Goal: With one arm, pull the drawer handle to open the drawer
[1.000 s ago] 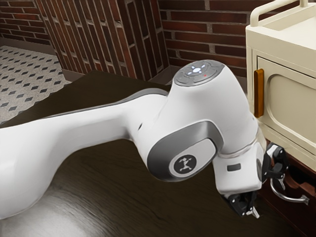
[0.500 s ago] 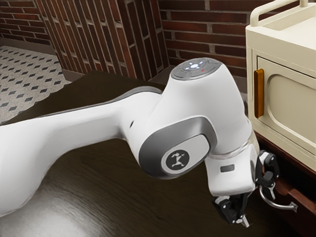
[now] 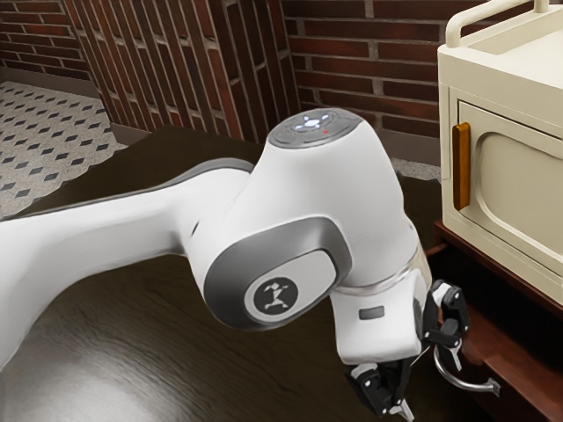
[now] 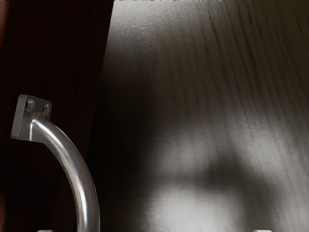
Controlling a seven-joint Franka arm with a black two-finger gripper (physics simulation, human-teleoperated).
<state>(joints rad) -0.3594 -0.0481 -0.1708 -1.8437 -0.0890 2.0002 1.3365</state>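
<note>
Curved silver metal handle [image 3: 472, 385], on the front of a partly open reddish-brown wooden drawer [image 3: 519, 367]; one end hidden behind the black two-finger claw [image 3: 431, 389]. Claw: fingers wide apart, one close by the handle, contact hard to make out. Cream boxy cabinet [image 3: 519, 167], above the handle, cut off by the exterior view's edge.

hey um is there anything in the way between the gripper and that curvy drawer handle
No, I see nothing between them. In the exterior view, my open gripper is right at the metal handle, one finger overlapping its curve, and the wrist view shows no object in front of the bar.
</note>
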